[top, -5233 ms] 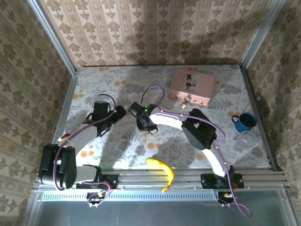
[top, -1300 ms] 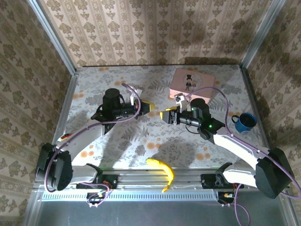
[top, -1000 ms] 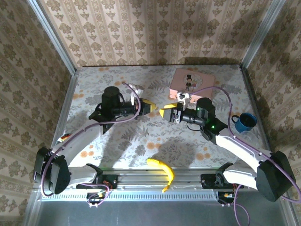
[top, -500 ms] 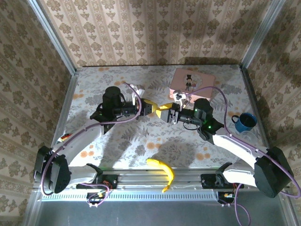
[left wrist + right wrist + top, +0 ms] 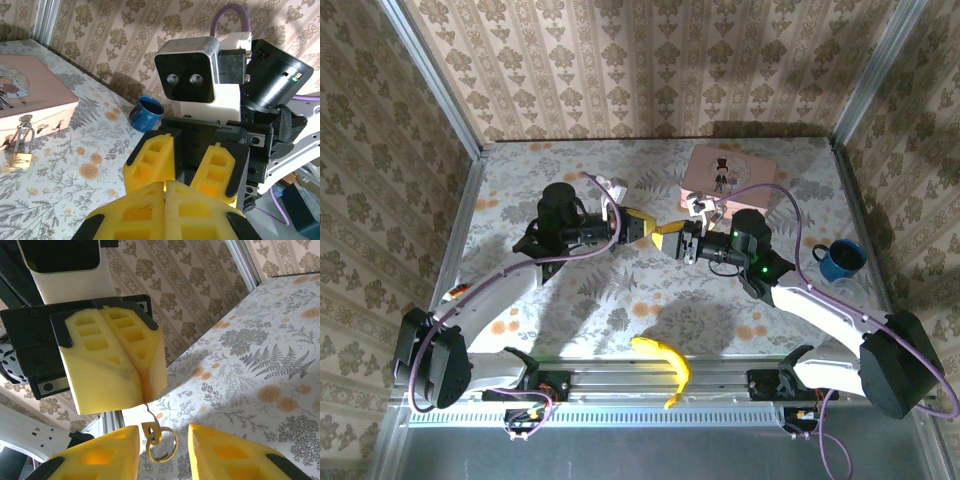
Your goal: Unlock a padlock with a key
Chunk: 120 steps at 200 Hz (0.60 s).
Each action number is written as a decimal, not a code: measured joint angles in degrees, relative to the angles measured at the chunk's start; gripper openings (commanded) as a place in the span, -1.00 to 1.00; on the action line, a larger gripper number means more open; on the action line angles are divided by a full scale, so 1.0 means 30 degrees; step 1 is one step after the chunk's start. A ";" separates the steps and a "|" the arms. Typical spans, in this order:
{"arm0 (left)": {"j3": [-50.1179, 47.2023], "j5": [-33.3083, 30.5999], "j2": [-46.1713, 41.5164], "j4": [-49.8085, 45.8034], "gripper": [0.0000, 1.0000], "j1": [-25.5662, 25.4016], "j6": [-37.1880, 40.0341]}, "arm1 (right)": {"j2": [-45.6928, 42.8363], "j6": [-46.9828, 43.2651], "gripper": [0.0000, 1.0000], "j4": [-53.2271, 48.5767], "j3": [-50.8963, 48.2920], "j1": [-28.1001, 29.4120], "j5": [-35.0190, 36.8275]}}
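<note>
1. Banana (image 5: pixel 665 365): lies at the near edge of the table (image 5: pixel 570 300), well in front of the pink tin (image 5: pixel 30 95) and somewhat to its left.

2. Blue cup (image 5: pixel 148 111): stands upright on the table, to the right of the tin and nearer than it, well apart from it.

3. Left gripper (image 5: pixel 141 394): is raised above the table in front of the tin's near left corner. Its yellow pads are pressed together and clamp the key (image 5: pixel 149 429) at the very tips. Only a thin shaft and the head protrude (the rest is hidden between the pads). A small ring (image 5: pixel 161 445) hangs from the head.

4. Right gripper (image 5: pixel 163 432): faces the left gripper tip to tip, on the side nearer the tin. Its fingers stand apart, one on each side of the hanging key and ring, with a visible gap on both sides. It touches neither.

5. Padlock (image 5: pixel 21 154): rests on the table against the tin's front wall, shackle uppermost, brass body down, apart from both grippers.

6. Pink tin: lies flat, lid closed, farthest from the arm bases.
</note>
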 measured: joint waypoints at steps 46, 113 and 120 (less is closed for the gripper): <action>0.0000 0.0189 0.0000 0.0109 -1.00 0.0000 -0.0277 | 0.0000 -0.0007 -0.36 -0.0007 0.0102 0.0000 0.0007; -0.0007 0.0248 0.0000 0.0109 -1.00 0.0000 -0.0423 | -0.0189 -0.0138 -0.56 -0.0015 0.0291 0.0000 0.0000; -0.0007 0.0248 0.0000 0.0117 -1.00 0.0000 -0.0430 | -0.0182 -0.0168 -0.60 -0.0015 0.0328 0.0000 -0.0007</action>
